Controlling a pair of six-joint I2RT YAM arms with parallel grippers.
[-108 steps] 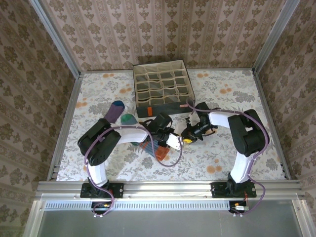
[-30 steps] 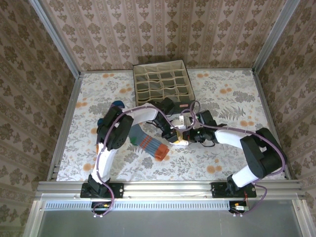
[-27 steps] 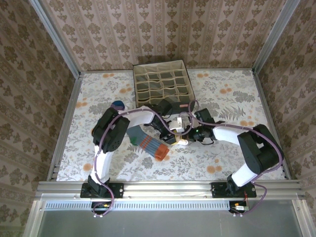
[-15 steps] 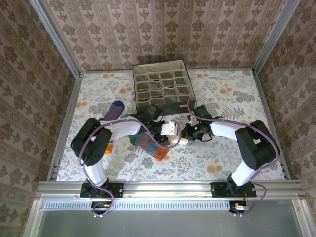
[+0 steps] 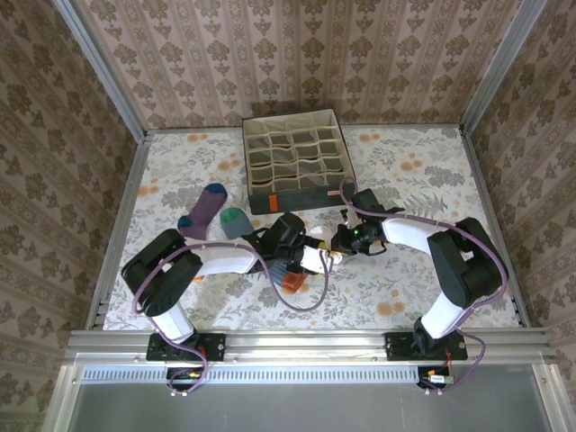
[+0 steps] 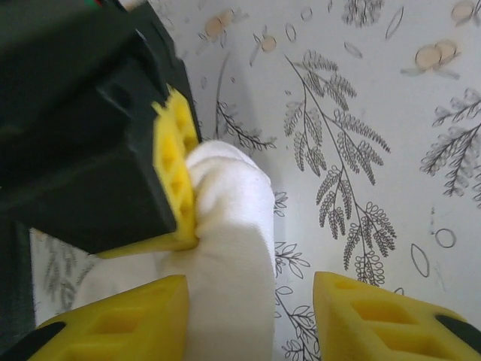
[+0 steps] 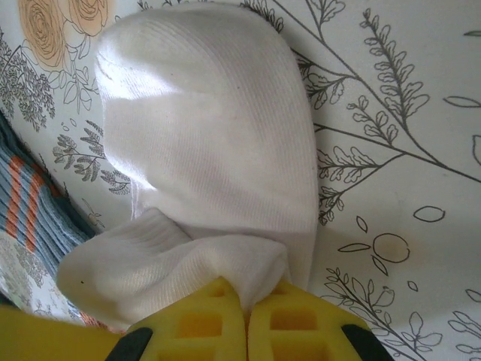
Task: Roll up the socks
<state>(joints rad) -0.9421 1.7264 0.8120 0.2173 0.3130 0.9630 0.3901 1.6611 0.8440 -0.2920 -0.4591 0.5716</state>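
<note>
A white sock [image 7: 210, 128] lies on the flowered tablecloth, its one end folded up. My right gripper [image 7: 246, 304] is shut on that fold, seen from above at the table's middle [image 5: 339, 241]. My left gripper [image 6: 252, 301] faces it from the left [image 5: 317, 255], open, straddling the sock [image 6: 233, 248]; the cloth touches its left finger [image 6: 120, 320] and stands apart from the right finger [image 6: 376, 316]. A grey-blue striped sock [image 5: 290, 277] lies mostly under the left forearm, its green toe [image 5: 234, 220] showing. A purple sock [image 5: 205, 207] lies further left.
A grey fabric box with several compartments [image 5: 297, 162] stands just behind the grippers. The right gripper's black body [image 6: 75, 120] sits close in front of the left wrist camera. Metal rails edge the table; the striped sock [image 7: 26, 203] lies left of the white one.
My left arm has drawn its elbow back to the left and moved over the striped sock, its gripper coming in around the white sock. The right gripper has stayed shut on the fold.
</note>
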